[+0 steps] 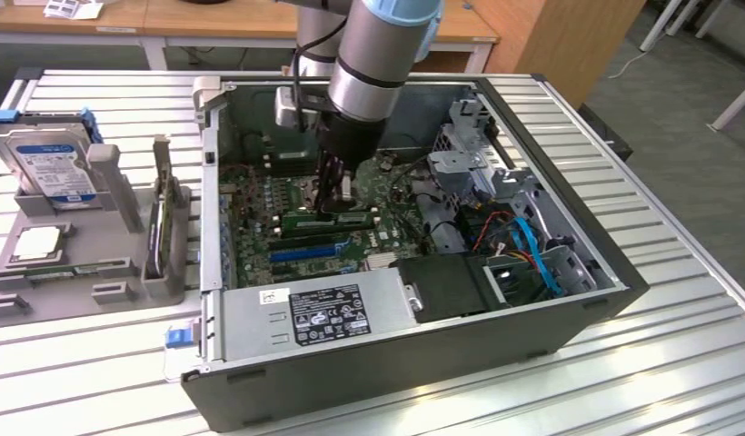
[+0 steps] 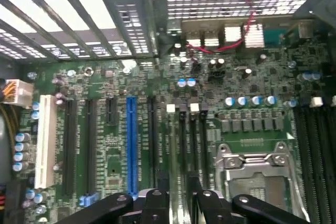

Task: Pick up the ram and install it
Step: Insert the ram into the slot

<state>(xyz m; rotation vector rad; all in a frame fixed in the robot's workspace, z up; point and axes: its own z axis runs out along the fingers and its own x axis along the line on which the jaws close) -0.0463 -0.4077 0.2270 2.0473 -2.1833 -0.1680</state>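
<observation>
Jaws: low inside the open computer case (image 1: 409,368), directly over the ram; whether they clamp it cannot be told.
Ram (image 1: 330,219) (image 2: 176,171): green stick lying along the motherboard's (image 1: 266,195) black slots, just on the far side of the blue slot (image 1: 310,250) (image 2: 131,145).
Power supply (image 1: 330,313): at the case's near wall; its white and black labels are too small to read.
Hard drive (image 1: 52,168): upright in a grey holder (image 1: 106,195) on the table (image 1: 688,363) at the exterior view's left; blue-and-white label, text unreadable.

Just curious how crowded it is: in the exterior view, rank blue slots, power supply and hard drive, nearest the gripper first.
1. Blue slots: on the motherboard, beside the gripper.
2. Power supply: in the case's near corner.
3. Hard drive: outside the case, on the exterior view's left.
</observation>
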